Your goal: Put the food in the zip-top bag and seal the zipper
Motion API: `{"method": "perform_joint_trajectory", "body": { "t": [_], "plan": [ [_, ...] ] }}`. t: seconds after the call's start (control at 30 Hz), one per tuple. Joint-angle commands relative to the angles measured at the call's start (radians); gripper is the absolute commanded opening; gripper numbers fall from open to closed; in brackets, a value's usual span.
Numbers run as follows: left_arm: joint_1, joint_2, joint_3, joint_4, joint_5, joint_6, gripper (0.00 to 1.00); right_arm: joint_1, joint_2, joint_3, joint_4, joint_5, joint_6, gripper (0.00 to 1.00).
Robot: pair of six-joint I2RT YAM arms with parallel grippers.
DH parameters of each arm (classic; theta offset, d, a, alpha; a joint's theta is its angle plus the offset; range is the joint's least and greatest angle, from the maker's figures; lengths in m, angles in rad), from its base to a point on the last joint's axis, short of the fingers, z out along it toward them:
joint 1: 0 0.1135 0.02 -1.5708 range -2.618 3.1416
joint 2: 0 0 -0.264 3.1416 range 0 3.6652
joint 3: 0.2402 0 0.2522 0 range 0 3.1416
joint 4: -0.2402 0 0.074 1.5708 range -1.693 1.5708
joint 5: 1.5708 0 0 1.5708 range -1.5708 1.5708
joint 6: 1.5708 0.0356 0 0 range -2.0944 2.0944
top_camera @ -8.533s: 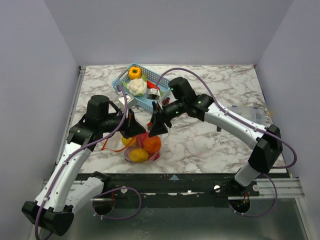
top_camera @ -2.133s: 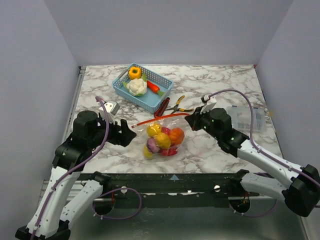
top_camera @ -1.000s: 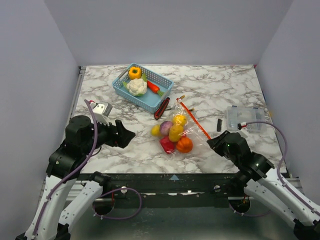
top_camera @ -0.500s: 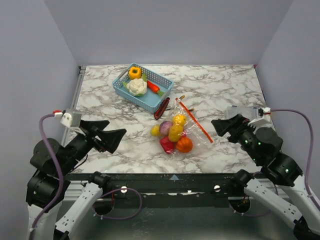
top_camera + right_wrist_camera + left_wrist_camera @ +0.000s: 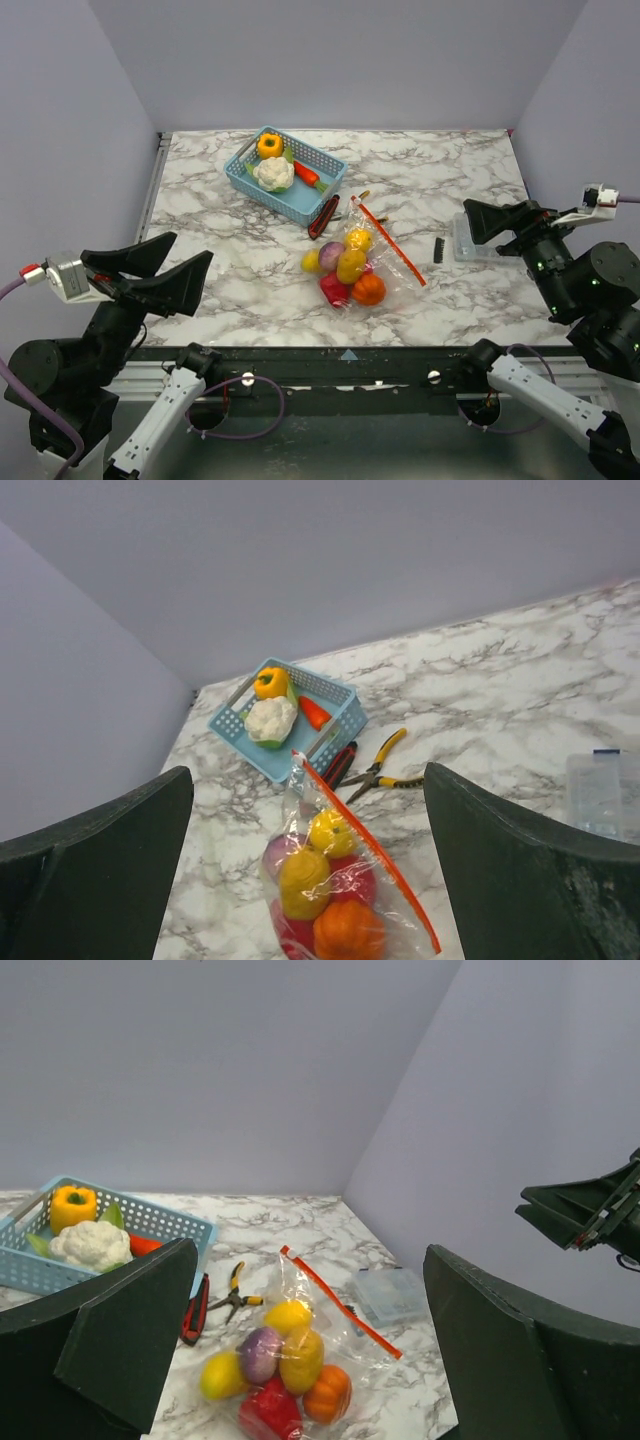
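The zip-top bag (image 5: 388, 266) lies flat mid-table with the food (image 5: 350, 266) inside it: yellow, purple, red and orange pieces bunched together. Its zipper (image 5: 388, 243) runs as a straight red-orange strip along the bag's right edge. My left gripper (image 5: 192, 248) hangs raised at the near left, open and empty, far from the bag. Raised at the right, my right gripper (image 5: 478, 222) is also open and empty. Both wrist views look down between wide fingers (image 5: 130, 1325) (image 5: 530, 870) at the bag (image 5: 350, 1335) (image 5: 300, 825) and zipper (image 5: 340, 1302) (image 5: 372, 858).
A blue basket (image 5: 320, 190) at the back holds a cauliflower, a yellow pepper and a carrot. Pliers (image 5: 352, 205) and a red-handled tool (image 5: 322, 216) lie between basket and bag. A clear plastic box (image 5: 478, 245) and a small black piece (image 5: 438, 250) sit at the right.
Both arms have drawn back and risen away from the bag, and both grippers have opened wide. The bag has stayed where it lay one second ago.
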Motion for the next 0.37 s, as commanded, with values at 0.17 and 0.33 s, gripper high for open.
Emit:
{"method": "perform_joint_trajectory", "body": {
  "t": [0.17, 0.33],
  "plan": [
    [0.004, 0.015, 0.006, 0.033, -0.044, 0.011, 0.99, -0.002, 0.031, 0.06, 0.038, 0.087, -0.102, 1.0],
    [0.004, 0.038, -0.005, 0.075, -0.018, 0.023, 0.99, -0.002, 0.055, 0.1, -0.006, 0.116, -0.056, 1.0]
  ]
}}
